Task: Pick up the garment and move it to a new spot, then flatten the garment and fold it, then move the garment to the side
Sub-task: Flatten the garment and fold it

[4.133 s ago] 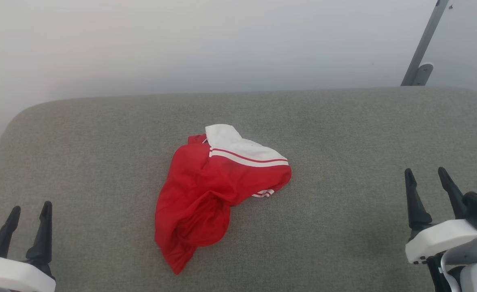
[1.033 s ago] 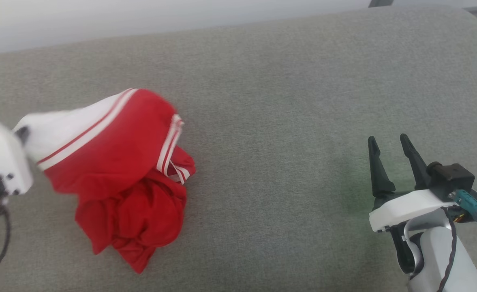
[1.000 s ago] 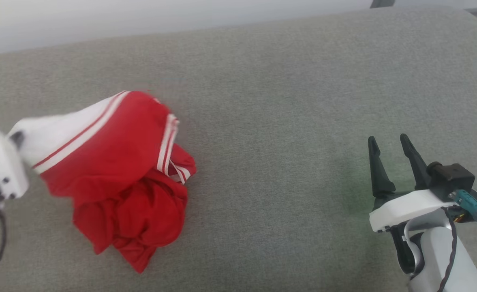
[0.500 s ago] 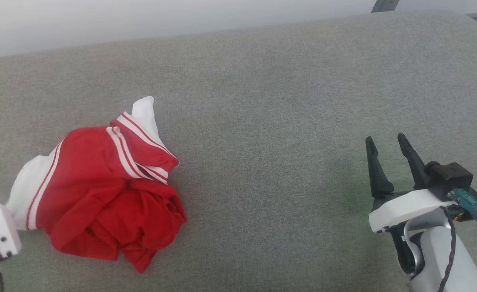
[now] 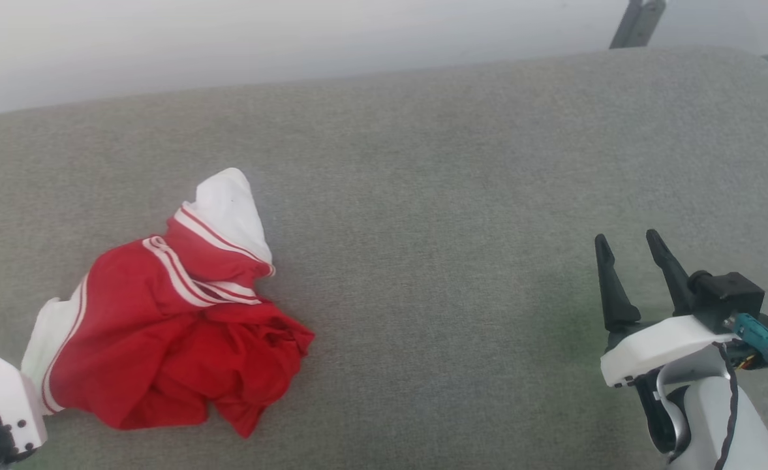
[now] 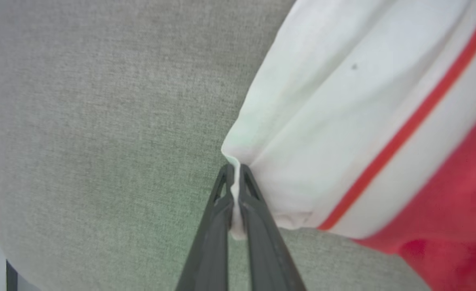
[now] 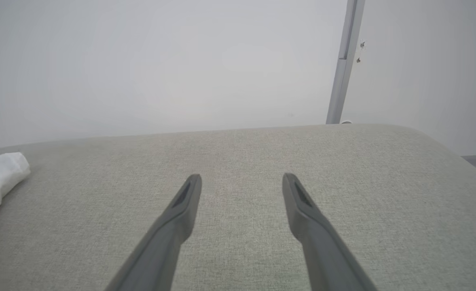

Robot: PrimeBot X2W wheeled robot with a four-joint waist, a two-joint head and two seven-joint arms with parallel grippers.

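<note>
Left jaws are clamped shut on the white sleeve edge of the garment (image 5: 162,339), which lies bunched on the grey surface (image 5: 455,196) just beyond their tips. Right jaws stand wide apart, empty, well clear of it. Relocation appears in progress; flattening, folding and side placement are outstanding.

We see a grey, woven, upholstered surface (image 5: 462,196) with rounded far corners; on its left part lies a crumpled red jersey (image 5: 162,352) with white sleeves.

open grey surface (image 5: 462,261) across middle and right, garment (image 5: 175,326) heaped at left
</note>
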